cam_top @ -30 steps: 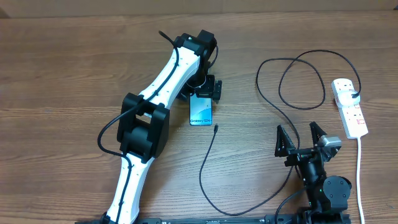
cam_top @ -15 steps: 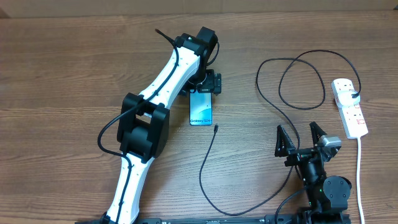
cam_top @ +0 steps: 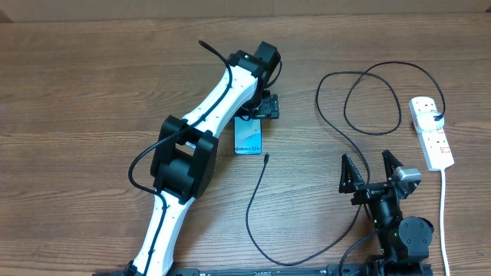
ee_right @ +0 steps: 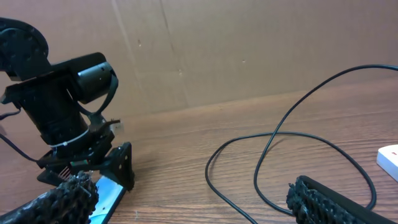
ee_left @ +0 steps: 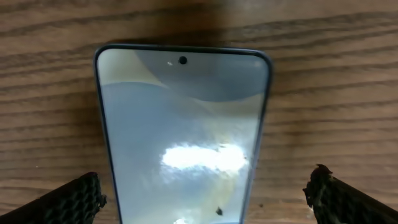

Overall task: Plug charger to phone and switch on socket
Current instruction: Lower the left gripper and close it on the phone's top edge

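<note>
The phone [cam_top: 248,139] screen reads "Galaxy S24" near its lower end.

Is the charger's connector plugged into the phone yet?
No, the charger tip lies loose on the table beside the phone, not inserted in it.

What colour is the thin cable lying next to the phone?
The cable is black; the overhead view shows it best.
</note>
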`<state>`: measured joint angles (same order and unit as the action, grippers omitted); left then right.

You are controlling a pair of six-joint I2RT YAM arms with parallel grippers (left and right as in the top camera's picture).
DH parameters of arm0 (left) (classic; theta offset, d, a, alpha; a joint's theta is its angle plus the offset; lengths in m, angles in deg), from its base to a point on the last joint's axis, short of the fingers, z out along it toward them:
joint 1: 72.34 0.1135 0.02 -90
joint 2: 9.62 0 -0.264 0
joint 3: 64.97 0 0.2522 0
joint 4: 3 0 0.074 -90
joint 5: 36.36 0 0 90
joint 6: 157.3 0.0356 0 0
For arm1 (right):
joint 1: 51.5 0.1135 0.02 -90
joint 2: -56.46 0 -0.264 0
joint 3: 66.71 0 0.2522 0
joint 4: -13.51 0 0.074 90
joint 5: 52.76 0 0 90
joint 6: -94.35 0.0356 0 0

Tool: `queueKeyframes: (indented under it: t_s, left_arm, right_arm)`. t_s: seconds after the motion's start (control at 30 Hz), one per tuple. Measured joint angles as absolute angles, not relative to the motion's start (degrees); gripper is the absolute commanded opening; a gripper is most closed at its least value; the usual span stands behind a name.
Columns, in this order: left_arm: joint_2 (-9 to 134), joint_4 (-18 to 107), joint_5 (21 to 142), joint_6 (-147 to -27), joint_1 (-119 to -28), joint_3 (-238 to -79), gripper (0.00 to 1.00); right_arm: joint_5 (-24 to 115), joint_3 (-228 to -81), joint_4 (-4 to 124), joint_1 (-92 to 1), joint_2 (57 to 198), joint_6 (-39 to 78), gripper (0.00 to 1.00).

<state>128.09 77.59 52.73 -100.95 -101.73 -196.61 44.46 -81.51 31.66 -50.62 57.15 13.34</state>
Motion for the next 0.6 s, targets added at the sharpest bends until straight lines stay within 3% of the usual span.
queueKeyframes:
  t_s: [0.33, 0.47, 0.6]
  left_arm:
    - [127.2, 72.2, 52.3, -101.5, -101.7, -190.8, 1.00]
    - [126.4, 70.7, 51.9, -101.5, -101.7, -189.4, 0.90]
    - [126.2, 70.1, 51.7, -101.0, -101.9, -189.0, 0.89]
  right_arm:
    - [44.4, -81.5, 31.7, -50.6, 57.1, 13.3, 1.00]
    - [44.5, -81.5, 31.7, -50.6, 57.1, 13.3, 1.00]
    - [44.4, -81.5, 31.6, -50.6, 57.1, 13.3, 1.00]
